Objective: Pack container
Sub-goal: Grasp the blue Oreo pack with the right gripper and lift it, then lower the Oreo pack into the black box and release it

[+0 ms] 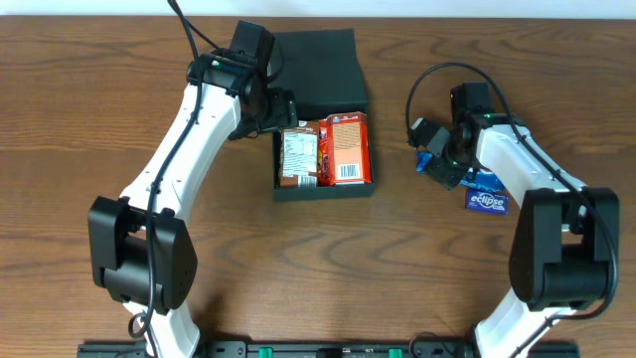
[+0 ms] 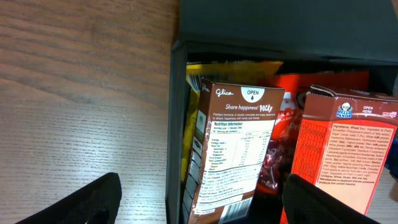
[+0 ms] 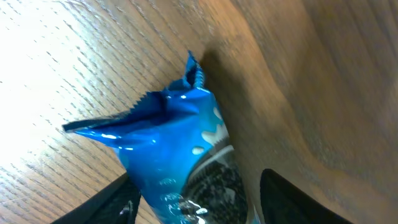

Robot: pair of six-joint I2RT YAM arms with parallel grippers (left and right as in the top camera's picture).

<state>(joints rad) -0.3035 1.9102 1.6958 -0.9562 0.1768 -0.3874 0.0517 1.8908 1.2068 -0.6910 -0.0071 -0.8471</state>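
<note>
Key relation for the coming move: the container [image 1: 323, 191] off to the left of the right jaws [image 1: 445, 164], well apart across bare tabletop [image 1: 417, 268], with the left jaws [image 1: 273, 104] far nearer, just beside its left wall. Right jaws [image 3: 193, 199] straddling a blue packet [image 3: 177, 149] lying on the wood, long axis running straight out from between the fingers [image 3: 109, 202], crimped end farthest away. Set neither wide nor narrow, close to the foil on both sides, but impossible to tell whether gripping it yet. Second blue packet [image 1: 487, 202], marked eclipse, just beside, toward the near edge. Likely call, then: carry the packet leftward and down into the tray, a job for the right arm, with nothing in the left jaws [image 2: 205, 208], spread wide and hanging over the container's left wall [image 2: 176, 124]. Container itself: dark, matte, shallow and roughly square, sitting mid-tabletop toward the far side, flap lid [image 1: 316, 60] thrown back flat behind it. Inside already: a brown Pocky box [image 2: 233, 149] lying flat at the left, an orange-red Hello Panda box [image 2: 348, 155] to its right, a red wrapper [image 2: 289, 93] and a yellow wrapper [image 2: 205, 70] behind. Little free room visible from overhead; tight fit probable.
</note>
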